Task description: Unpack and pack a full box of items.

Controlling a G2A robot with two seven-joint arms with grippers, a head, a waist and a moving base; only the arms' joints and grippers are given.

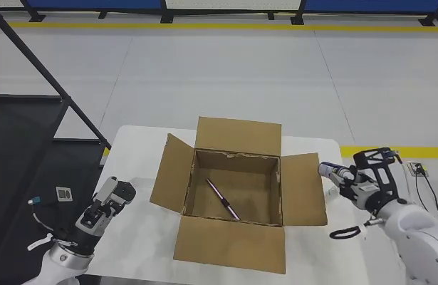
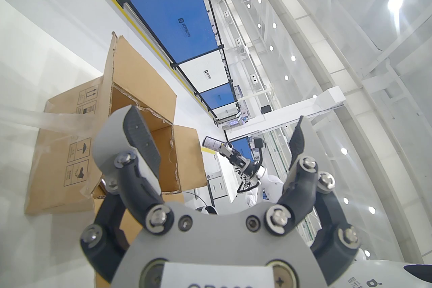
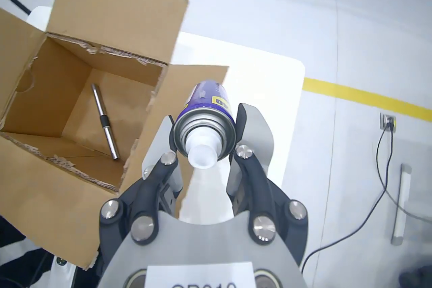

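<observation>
White counter (image 1: 137,153) in the top view carries an open cardboard box (image 1: 238,135), flaps out, with a slim metal rod (image 1: 223,199) lying on its floor. Beside its left flap sits the left gripper (image 1: 119,191). Just beyond the right flap, the right gripper (image 1: 340,174) holds a spray can (image 1: 330,169).

Left wrist view: fingers (image 2: 140,137) spread wide, nothing between them. Handling symbols are printed on the box wall.

Right wrist view: fingers (image 3: 241,127) pinch the can's purple body near its nozzle end. The label's print is too foreshortened to read. I judge the can should travel level, gripped firmly, clear of the flap edge.
</observation>
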